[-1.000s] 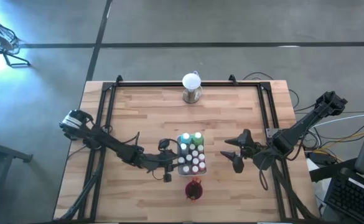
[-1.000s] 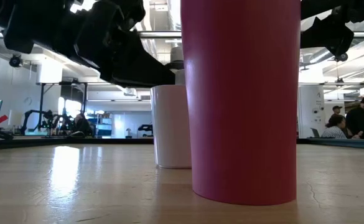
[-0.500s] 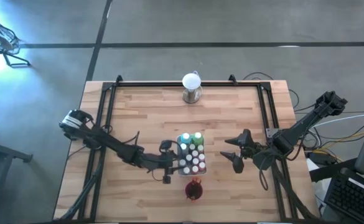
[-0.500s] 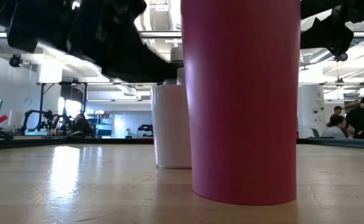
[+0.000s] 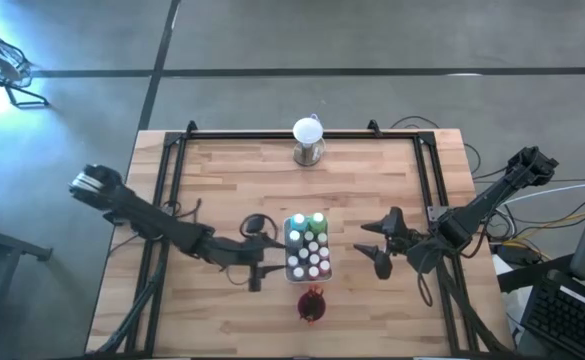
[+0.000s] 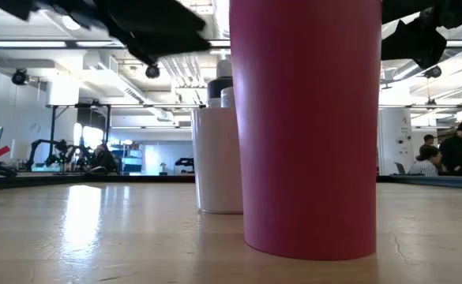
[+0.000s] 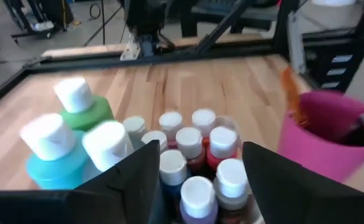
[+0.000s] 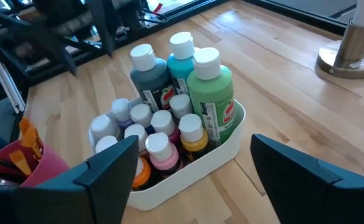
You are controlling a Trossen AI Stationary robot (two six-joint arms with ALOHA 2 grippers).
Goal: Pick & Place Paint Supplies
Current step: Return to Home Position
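1. A pale wooden plank table (image 5: 222,180) with a black frame is carrying the whole scene.
2. The left gripper (image 5: 264,252) is hovering above the tabletop just beside the white rectangular tray (image 8: 200,168), on the tray's left side, its fingers spread wide and gripping nothing.
3. The right gripper (image 5: 374,247) is hanging over the table to the tray's right, clear of it, its fingers likewise spread apart and empty.
4. The tray is sitting near the table's front centre, packed with the white-capped paint bottles (image 5: 309,250).
5. A dark red cup (image 6: 309,126) is standing just in front of the tray.
6. A white globe on a metal base (image 5: 308,140) is resting at the table's far edge, well apart from the rest.
7. A large green bottle (image 8: 210,102), a teal one (image 8: 183,62) and a dark grey-teal one (image 8: 149,78) are standing upright at the tray's far end, with small bottles (image 8: 163,134) crowding the near end.
8. Thin brushes (image 8: 27,138) with orange bristles are poking up from the cup.
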